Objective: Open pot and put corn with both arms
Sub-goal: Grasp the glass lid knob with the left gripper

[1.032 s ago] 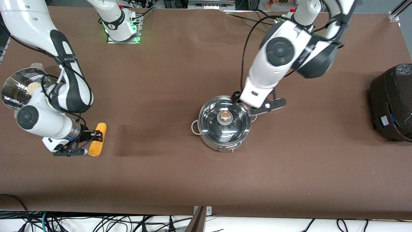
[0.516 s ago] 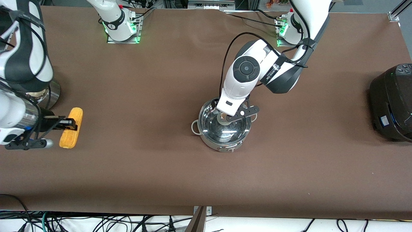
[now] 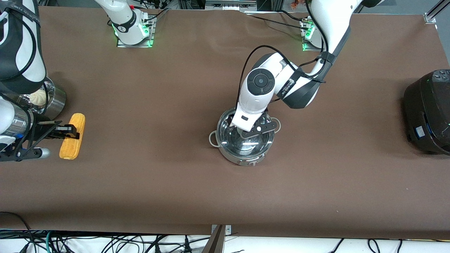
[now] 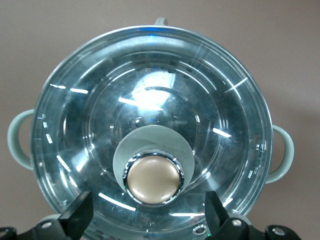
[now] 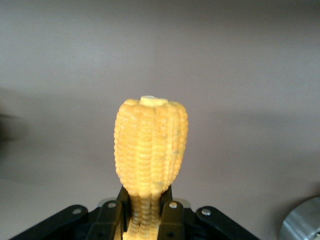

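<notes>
- Front view: the pot (image 3: 245, 142) stands mid-table, its glass lid (image 3: 246, 138) on. The left gripper (image 3: 246, 130) hangs right over the lid's middle, spread wide, which suits a grab at the knob (hidden here under the wrist).
- Front view, toward the right arm's end of the table: the right gripper (image 3: 66, 132) is clamped across the corn (image 3: 72, 136), gripping it crosswise near its middle. I cannot tell from here whether the cob is lifted or on the table. A steel steamer pot (image 3: 52, 98) with a white bun (image 3: 38, 97) sits just beside it, farther from the camera; a black cooker (image 3: 428, 111) stands at the left arm's end.
- Left wrist view: the tan knob (image 4: 152, 179) lies between the two fingertips (image 4: 76, 218), with clear gaps on both sides, so nothing is gripped yet. Both grey loop handles show at the pot's sides.
- Right wrist view: the cob points away from the camera, pinched tight between the fingers (image 5: 111, 217) at its lower part (a firm hold, judging by how squarely it sits). Bare table lies under it.
- Judgement: the lid must come off before the corn can go in, so the corn is held ready well apart from the pot.
</notes>
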You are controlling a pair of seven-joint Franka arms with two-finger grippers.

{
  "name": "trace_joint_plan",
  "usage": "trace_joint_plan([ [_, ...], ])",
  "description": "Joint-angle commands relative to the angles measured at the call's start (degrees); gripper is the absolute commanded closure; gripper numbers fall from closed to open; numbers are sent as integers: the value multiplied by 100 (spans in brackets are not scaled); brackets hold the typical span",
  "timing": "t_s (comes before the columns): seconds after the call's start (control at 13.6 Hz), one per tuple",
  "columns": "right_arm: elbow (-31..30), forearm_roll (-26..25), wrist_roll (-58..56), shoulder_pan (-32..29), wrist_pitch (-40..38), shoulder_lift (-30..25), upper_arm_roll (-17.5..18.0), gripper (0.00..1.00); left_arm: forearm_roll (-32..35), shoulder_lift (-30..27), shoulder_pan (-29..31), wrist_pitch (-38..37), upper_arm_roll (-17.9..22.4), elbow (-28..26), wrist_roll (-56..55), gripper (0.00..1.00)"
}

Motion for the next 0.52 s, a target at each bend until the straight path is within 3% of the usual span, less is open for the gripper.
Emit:
trace_joint_plan([
  [0.0, 182, 154, -72, 38, -123, 57, 71, 76, 200, 110, -99, -30, 41, 236, -100, 9],
  [0.44, 182, 145, -19, 56, -123, 49, 537, 76, 208, 145, -99, -4, 67, 236, -73, 15],
])
